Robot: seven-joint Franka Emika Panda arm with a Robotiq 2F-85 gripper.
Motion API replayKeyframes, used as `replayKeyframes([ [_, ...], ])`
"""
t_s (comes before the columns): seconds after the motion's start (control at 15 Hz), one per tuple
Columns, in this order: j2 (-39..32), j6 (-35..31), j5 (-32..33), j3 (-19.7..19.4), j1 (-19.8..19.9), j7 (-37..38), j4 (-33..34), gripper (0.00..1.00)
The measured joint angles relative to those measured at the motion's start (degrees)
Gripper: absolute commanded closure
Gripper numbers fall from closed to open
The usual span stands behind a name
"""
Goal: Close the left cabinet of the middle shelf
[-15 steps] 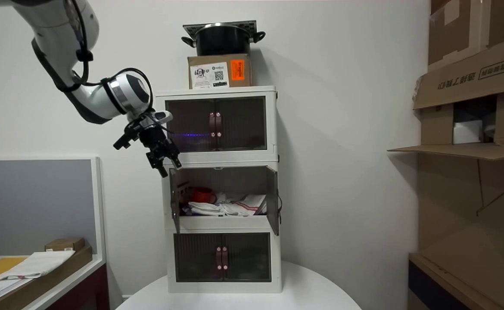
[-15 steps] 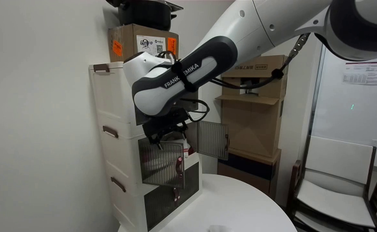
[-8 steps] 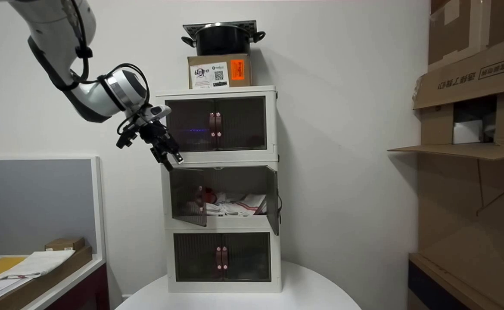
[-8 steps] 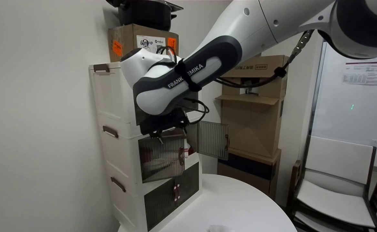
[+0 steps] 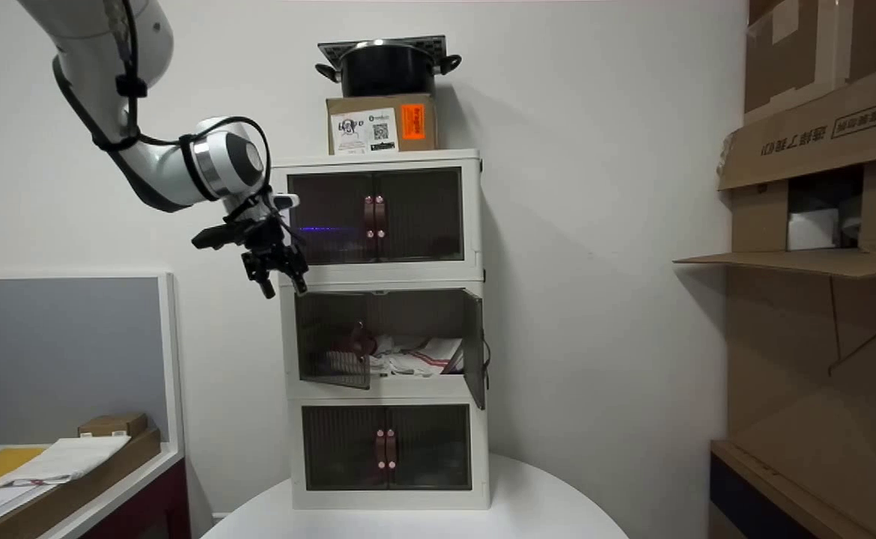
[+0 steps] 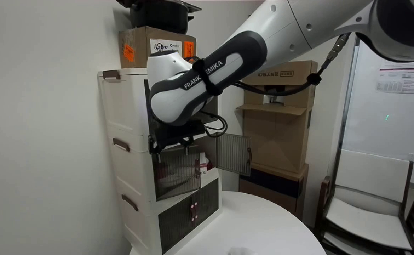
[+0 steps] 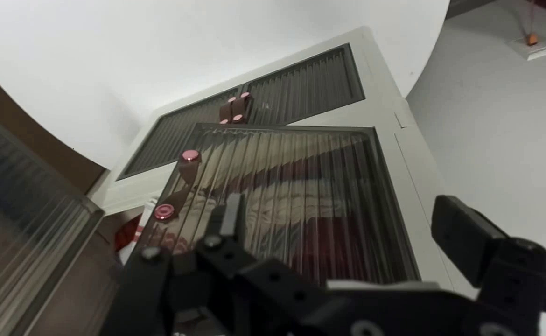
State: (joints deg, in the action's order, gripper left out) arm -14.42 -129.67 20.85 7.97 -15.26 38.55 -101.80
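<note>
The left cabinet door, dark and ribbed, is ajar on the middle shelf in both exterior views [image 5: 329, 348] [image 6: 177, 173]. Its free edge stands out a little from the frame. The door fills the middle of the wrist view [image 7: 273, 186], with its brown handle [image 7: 186, 172] at its left. The middle shelf [image 5: 423, 387] holds white cloth-like items with red stripes and a red thing, partly seen through the door. My gripper [image 5: 284, 290] is open and empty near the door's upper hinge side; its fingers stand wide apart in the wrist view [image 7: 343, 224]. Contact with the door cannot be told.
The right door [image 5: 474, 348] of the middle shelf stands wide open. The top doors [image 5: 375, 217] and bottom doors [image 5: 386, 448] are shut. A carton [image 5: 382, 123] and a black pot [image 5: 385, 69] sit on the tower. The tower stands on a round white table [image 6: 260, 223].
The left door has swung inward from wide open to ajar. My gripper first moved right and slightly up, then back left, and its wrist has turned.
</note>
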Motion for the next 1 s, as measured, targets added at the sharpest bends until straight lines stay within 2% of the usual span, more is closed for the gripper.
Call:
replayKeyframes([
  [0.27,-1.7,-4.2,-7.4,2.3,5.6,-17.4,-1.4,0.0],
  [0.47,-2.6,-4.1,-8.7,0.7,6.8,-25.6,-1.4,0.0],
  [0.73,-2.8,-6.0,-7.2,-2.0,6.5,-25.6,-1.4,0.0],
  [1.0,-3.2,-10.0,-5.8,-3.8,5.4,-20.7,-1.4,0.0],
])
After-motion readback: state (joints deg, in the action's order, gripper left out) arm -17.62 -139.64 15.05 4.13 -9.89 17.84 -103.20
